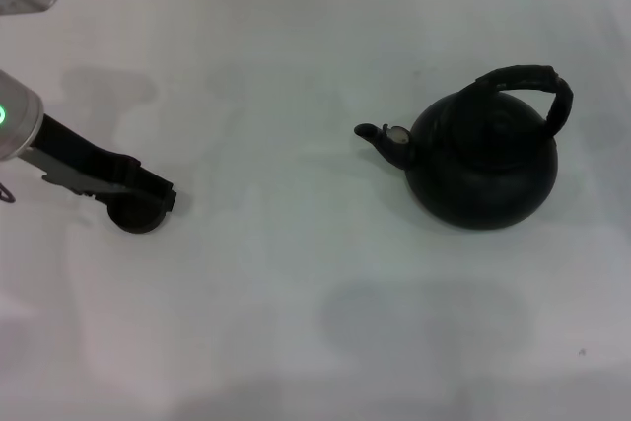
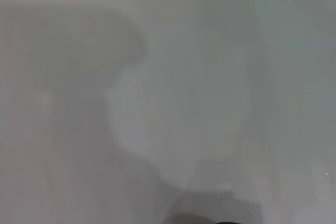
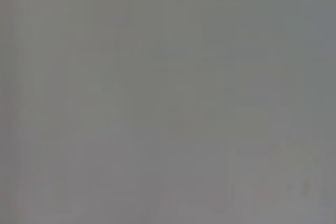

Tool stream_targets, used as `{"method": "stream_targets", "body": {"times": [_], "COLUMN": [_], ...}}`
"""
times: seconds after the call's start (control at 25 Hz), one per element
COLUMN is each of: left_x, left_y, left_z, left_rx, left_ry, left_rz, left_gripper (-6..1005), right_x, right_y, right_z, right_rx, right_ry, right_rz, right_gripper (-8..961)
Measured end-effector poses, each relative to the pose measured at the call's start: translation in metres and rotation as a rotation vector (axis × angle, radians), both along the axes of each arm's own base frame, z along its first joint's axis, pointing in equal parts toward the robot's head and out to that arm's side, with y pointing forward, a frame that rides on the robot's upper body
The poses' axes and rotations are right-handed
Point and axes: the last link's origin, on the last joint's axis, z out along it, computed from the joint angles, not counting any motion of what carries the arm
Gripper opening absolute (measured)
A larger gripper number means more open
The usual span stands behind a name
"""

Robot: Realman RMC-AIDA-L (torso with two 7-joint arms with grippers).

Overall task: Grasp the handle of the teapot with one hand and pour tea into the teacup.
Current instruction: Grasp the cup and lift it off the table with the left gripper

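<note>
Wide white table (image 1: 296, 322), bare across the middle and front; far edge just visible along the top of the head view. Plenty of open surface between the two dark objects, nothing lying in that gap.

Teapot (image 1: 483, 170) on the right half of the table, upright, squat and matte black, spout pointing toward the left side with a pale mark at its base. Handle (image 1: 532, 86) arched over the top, leaning a little toward the right, free and untouched. Nothing beside or against the pot.

Teacup (image 1: 136, 214) far off on the left half, well apart from the pot, small and dark, partly covered by the left gripper (image 1: 148, 194). Left arm reaching in from the left edge, low over the table, black fingertips right at the cup's rim. Cannot tell whether clenched on the cup or released, the fingers and cup merging into one dark shape.

Left wrist view: only pale table surface with soft shadows and a dark sliver at one edge. Right wrist view: plain grey, nothing recognisable. Right gripper out of sight in every view.
</note>
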Motion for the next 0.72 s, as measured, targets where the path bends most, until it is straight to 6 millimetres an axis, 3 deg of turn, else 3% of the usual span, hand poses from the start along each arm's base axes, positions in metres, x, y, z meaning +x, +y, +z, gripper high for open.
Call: {"method": "stream_targets", "body": {"times": [0.4,0.6,0.72], "left_x": [-0.0017,-0.0011,-0.0011], "left_y": [-0.0006,0.0002,0.0001], "left_z": [-0.0036,-0.0043,-0.0059], "left_rx": [-0.010,-0.006,-0.012], "left_ry": [0.005,0.005,0.004], "left_rz": [0.015,0.015,0.021], "left_gripper": [862,813,722], "right_x": [-0.0004,-0.0005,-0.0004], "right_y": [0.0009,0.0009,0.0009], "right_z": [0.0007,0.0007,0.0008], "right_rx": [0.001,0.001,0.001], "right_ry": [-0.003,-0.003,-0.004], "right_rz": [0.003,0.003,0.003], "right_gripper": [857,857,857]}}
